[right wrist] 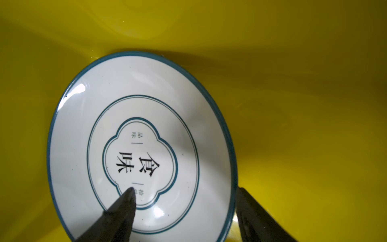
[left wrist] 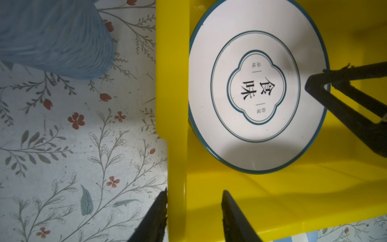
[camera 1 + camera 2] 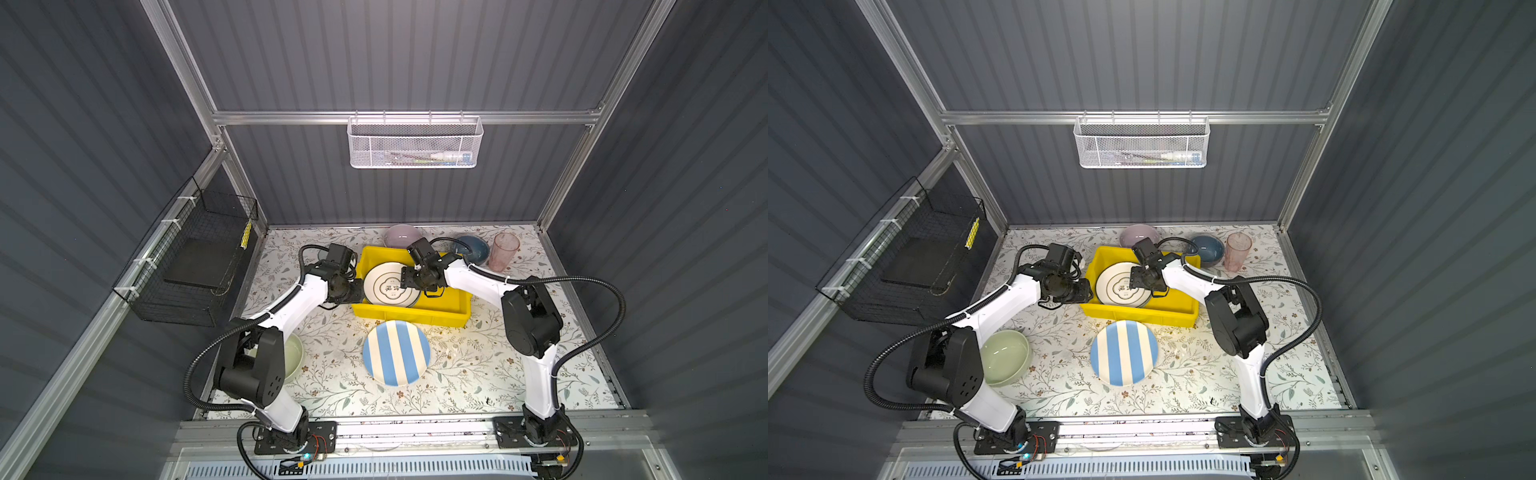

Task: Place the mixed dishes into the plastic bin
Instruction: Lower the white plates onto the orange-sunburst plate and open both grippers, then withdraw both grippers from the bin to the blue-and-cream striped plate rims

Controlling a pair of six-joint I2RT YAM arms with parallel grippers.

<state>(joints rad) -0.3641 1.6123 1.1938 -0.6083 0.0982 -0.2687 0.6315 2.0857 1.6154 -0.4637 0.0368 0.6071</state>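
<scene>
The yellow plastic bin (image 3: 453,309) (image 3: 1142,318) stands mid-table with the green-rimmed lettered plate (image 3: 386,286) (image 1: 138,104) lying in it. My right gripper (image 1: 185,188) is open: one finger hangs over the plate, the other just outside its rim. My left gripper (image 2: 194,190) straddles the bin's left wall, part open: one finger is just outside the rim, the other is clear of it inside. A blue-white striped plate (image 3: 396,352) lies in front of the bin. Behind the bin are a lilac bowl (image 3: 401,235), a dark blue bowl (image 3: 473,247) and a pink tumbler (image 3: 503,251). A pale green bowl (image 3: 1005,357) sits front left. A blue tumbler (image 2: 52,35) is left of the bin.
A white mesh basket (image 3: 415,143) hangs on the back wall and a black wire basket (image 3: 191,266) on the left wall. The floral tabletop (image 3: 478,374) is walled in on three sides. Both arms reach in over the bin from the front corners.
</scene>
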